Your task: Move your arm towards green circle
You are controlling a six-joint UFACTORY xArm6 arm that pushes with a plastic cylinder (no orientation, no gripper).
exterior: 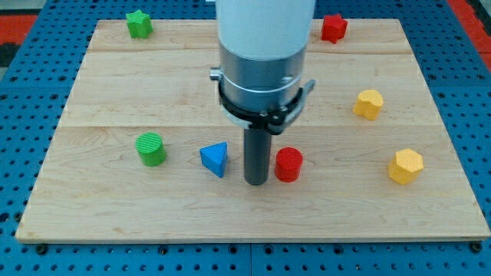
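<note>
The green circle (pixel 151 148) stands on the wooden board at the view's left, below the middle. My tip (pixel 255 182) rests on the board between the blue triangle (pixel 215 159) on its left and the red circle (pixel 288 164) on its right, close to both. The tip is well to the right of the green circle, with the blue triangle between them.
A green star (pixel 139 24) sits at the top left and a red star (pixel 333 27) at the top right. A yellow block (pixel 368 103) and a yellow hexagon (pixel 405 165) stand at the right. The board (pixel 92 207) lies on a blue pegboard.
</note>
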